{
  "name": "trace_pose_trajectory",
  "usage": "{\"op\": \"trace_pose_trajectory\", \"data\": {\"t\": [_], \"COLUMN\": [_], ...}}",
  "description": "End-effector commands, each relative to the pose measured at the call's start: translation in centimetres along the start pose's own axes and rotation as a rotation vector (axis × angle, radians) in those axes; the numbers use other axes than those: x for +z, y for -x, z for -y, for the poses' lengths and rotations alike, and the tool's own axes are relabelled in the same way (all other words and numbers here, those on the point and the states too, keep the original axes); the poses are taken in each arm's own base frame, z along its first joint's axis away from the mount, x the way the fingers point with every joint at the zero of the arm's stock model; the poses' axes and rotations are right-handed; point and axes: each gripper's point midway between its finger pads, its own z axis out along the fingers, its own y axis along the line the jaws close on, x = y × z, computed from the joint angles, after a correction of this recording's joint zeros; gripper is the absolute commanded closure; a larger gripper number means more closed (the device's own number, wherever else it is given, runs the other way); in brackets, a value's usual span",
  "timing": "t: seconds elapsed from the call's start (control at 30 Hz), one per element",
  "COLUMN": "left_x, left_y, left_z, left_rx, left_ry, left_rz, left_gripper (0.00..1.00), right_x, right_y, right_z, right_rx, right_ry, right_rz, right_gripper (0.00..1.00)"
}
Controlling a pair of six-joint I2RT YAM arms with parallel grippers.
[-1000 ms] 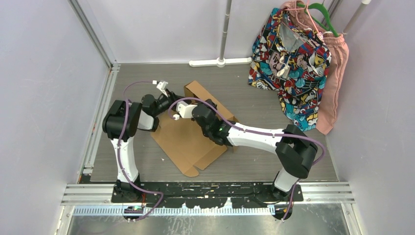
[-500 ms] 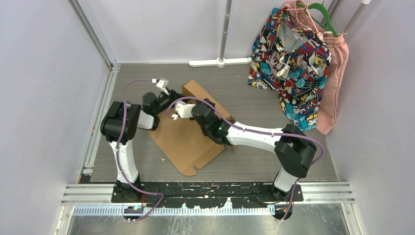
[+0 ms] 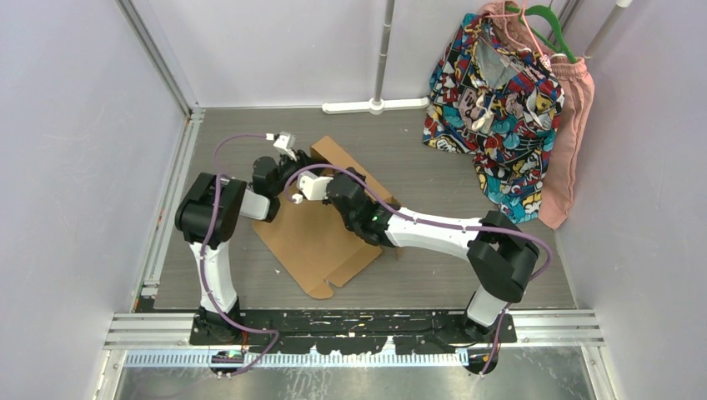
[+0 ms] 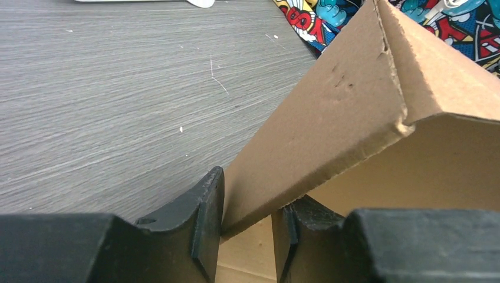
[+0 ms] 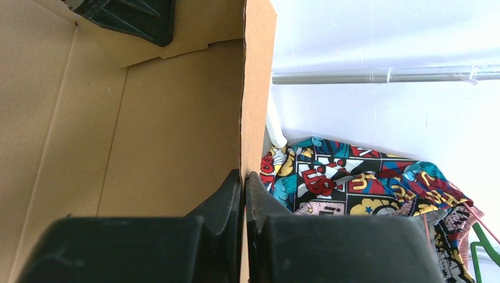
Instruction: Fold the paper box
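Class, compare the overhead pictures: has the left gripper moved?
Yes: the left gripper has shifted slightly toward the white pole base at the far wall.

A grey wood-grain bench (image 3: 442, 167) is walled in white. A white pole (image 3: 386, 50) rises from the far edge. At the far right hang a comic-print garment (image 3: 492, 108) and a pink garment (image 3: 569, 142), with a green hanger (image 3: 552, 23) above them.
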Motion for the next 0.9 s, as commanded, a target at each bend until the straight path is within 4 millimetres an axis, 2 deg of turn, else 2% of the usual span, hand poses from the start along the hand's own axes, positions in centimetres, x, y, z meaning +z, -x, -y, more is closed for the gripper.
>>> {"op": "trace_pose_trajectory", "data": {"t": [0.0,0.13,0.23,0.33,0.47,0.57,0.73,0.87], "left_x": [0.6,0.1,-0.3,-1.0,-2.5,-3.4,-4.5,-5.0], "left_y": [3.7,3.4,2.8,2.2,2.1,2.5,2.8,2.8], "left_z": [-1.1,-2.0,-2.3,-2.6,-3.4,-3.8,-4.7,-4.3], "left_rx": [0.080,0.101,0.123,0.128,0.133,0.148,0.168,0.184], "left_ry": [0.083,0.160,0.208,0.250,0.325,0.371,0.457,0.507], "left_rz": [0.108,0.106,0.081,0.078,0.093,0.098,0.096,0.090], "left_gripper": [0.68,0.75,0.77,0.79,0.79,0.80,0.80,0.80], "right_x": [0.3,0.6,0.8,0.9,2.0,2.8,4.5,5.4], "right_y": [1.5,1.5,1.4,1.5,1.1,1.3,2.4,3.5], "right_z": [-4.9,-4.8,-4.1,-3.3,-3.0,-1.9,0.6,2.4], "right_rx": [0.008,0.025,0.073,0.117,0.090,0.141,0.237,0.318], "right_ry": [0.163,0.152,0.123,0.103,0.061,0.031,-0.005,-0.024], "right_rz": [0.077,0.061,0.046,0.040,-0.002,0.003,-0.002,0.016], "right_gripper": [0.93,0.92,0.74,0.70,0.65,0.56,0.51,0.44]}}
